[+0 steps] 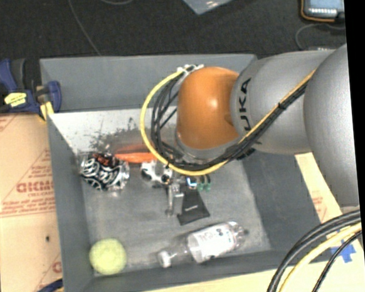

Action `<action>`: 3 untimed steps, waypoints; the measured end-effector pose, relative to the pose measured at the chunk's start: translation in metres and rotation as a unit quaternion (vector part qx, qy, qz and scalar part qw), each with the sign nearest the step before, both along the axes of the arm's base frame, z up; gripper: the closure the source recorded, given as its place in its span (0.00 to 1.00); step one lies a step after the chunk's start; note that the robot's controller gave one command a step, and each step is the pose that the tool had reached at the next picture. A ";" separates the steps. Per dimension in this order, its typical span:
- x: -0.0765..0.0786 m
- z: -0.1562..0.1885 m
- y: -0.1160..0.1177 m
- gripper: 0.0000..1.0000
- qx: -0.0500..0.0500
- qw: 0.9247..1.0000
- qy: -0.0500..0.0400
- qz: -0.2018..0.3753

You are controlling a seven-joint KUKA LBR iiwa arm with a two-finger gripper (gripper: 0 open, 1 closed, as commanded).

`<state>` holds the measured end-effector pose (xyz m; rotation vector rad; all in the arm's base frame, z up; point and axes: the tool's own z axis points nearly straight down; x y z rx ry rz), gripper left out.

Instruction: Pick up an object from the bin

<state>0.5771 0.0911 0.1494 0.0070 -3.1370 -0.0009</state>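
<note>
Light from above glares on the orange cover [207,105] and the arm [305,101], while the bin [113,223] lies dimmer beneath.

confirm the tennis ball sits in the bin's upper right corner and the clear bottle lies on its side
Wrong corner: the camera view shows the tennis ball in the lower left corner of the bin; the clear bottle does lie on its side.

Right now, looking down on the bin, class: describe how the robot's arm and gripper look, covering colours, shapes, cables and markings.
The arm is thick, rounded and silver-grey, with black letters reading UKA on it. Its wrist bears a smooth orange dome cover. Black and yellow cables loop round that cover. The gripper below it is small, part dark and part bare metal.
</note>
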 end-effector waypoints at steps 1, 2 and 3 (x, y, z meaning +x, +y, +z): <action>0.002 0.005 0.000 0.00 0.000 1.000 -0.004 -0.001; 0.013 0.016 -0.019 0.00 0.000 1.000 -0.002 0.009; 0.012 0.014 -0.039 0.00 0.000 0.999 -0.006 0.033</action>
